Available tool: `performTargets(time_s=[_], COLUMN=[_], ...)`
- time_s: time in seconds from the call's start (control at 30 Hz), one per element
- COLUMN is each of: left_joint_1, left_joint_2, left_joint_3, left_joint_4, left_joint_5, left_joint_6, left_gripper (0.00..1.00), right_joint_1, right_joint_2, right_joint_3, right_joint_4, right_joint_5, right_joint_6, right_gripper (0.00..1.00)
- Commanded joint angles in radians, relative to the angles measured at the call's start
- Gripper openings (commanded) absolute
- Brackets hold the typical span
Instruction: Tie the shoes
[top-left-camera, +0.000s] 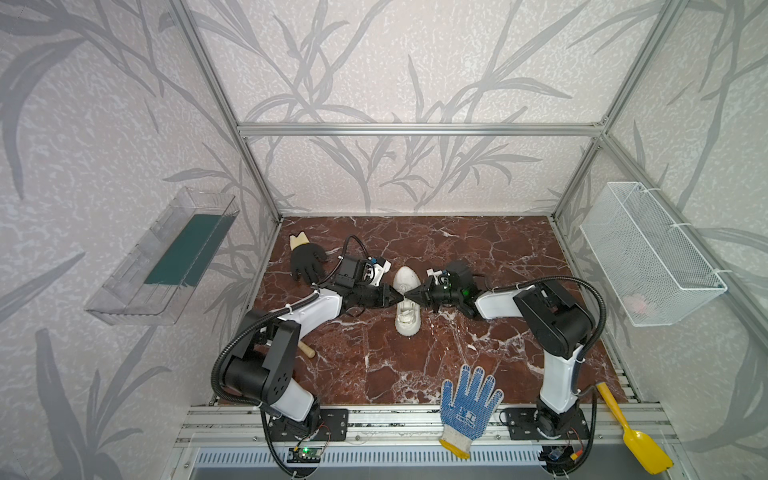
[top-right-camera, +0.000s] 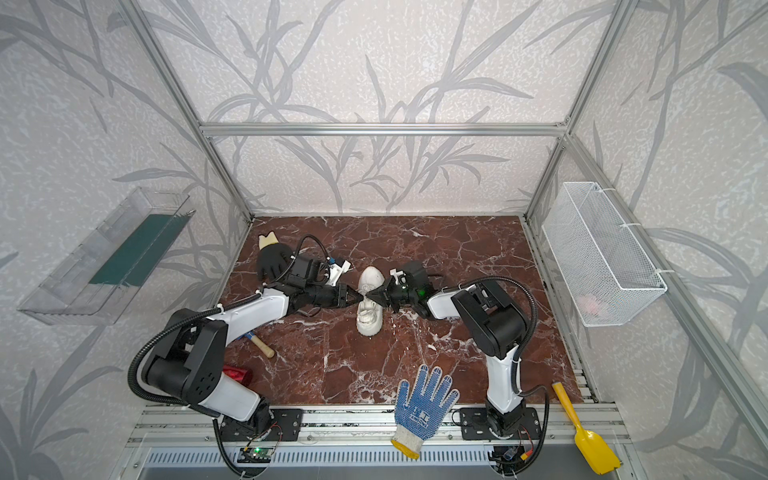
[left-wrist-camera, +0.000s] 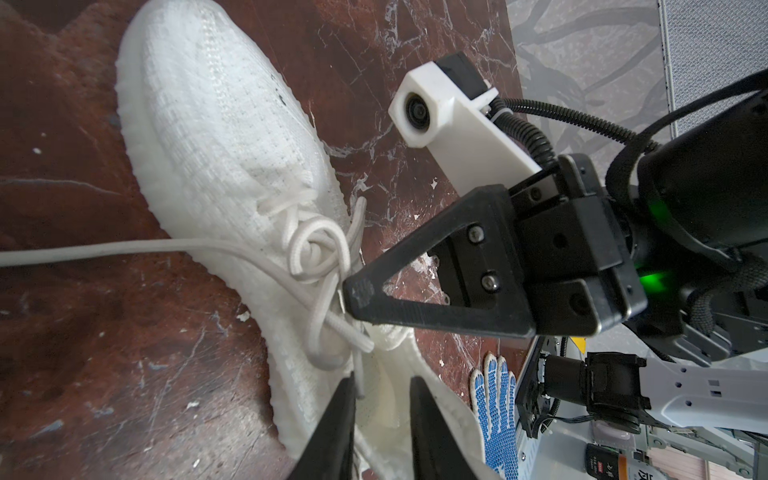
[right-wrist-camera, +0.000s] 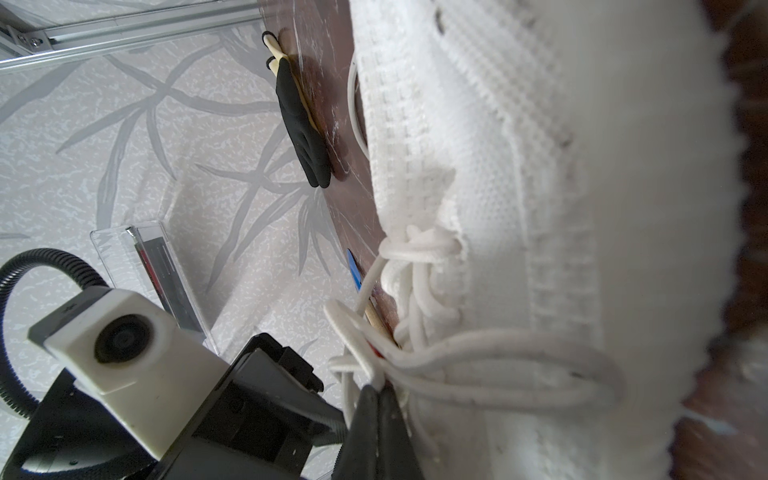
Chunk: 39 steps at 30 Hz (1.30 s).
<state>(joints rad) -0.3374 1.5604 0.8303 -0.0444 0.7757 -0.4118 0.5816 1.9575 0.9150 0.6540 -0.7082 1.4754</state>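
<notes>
The shoe (top-left-camera: 406, 316) (top-right-camera: 369, 322), an off-white knit sneaker, lies mid-table with its toe toward the back wall. Both grippers meet over its laces in both top views. My right gripper (right-wrist-camera: 379, 392) (top-left-camera: 411, 295) is shut on a white lace loop (right-wrist-camera: 478, 374) at the knot; in the left wrist view its black finger (left-wrist-camera: 357, 291) presses against the crossed laces (left-wrist-camera: 320, 249). My left gripper (left-wrist-camera: 384, 401) (top-left-camera: 397, 296) hovers over the shoe's laces with its jaws apart. A loose lace end (left-wrist-camera: 358, 380) hangs against one finger (left-wrist-camera: 338, 424), not pinched. Another lace strand (left-wrist-camera: 104, 251) runs off across the table.
A black glove (top-left-camera: 305, 259) lies back left. A blue-dotted glove (top-left-camera: 467, 405) sits at the front edge, a yellow scoop (top-left-camera: 636, 436) front right. A wooden handle (top-left-camera: 307, 351) and a red object (top-right-camera: 237, 374) lie under the left arm. A wire basket (top-left-camera: 652, 253) and a clear tray (top-left-camera: 166, 253) hang on the side walls.
</notes>
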Motion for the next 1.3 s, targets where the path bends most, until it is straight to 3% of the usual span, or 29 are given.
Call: performTargets(time_s=[0.0,1.27], left_joint_1=[-0.003,-0.017], left_joint_2=[0.016,0.044], left_joint_3=[0.013,0.045], left_joint_4=[0.002,-0.029], left_joint_5=[-0.015,-0.026], left_joint_6=[0.001,0.005], left_gripper=[0.27,0.23], right_joint_1=[0.004,0.004], right_joint_2=[0.003,0.012], right_joint_3=[-0.002,-0.024], right_joint_4=[0.033,0.068], right_joint_5=[-0.014,-0.024], right_joint_6=[0.009,0.028], right_gripper=[0.0,0.0])
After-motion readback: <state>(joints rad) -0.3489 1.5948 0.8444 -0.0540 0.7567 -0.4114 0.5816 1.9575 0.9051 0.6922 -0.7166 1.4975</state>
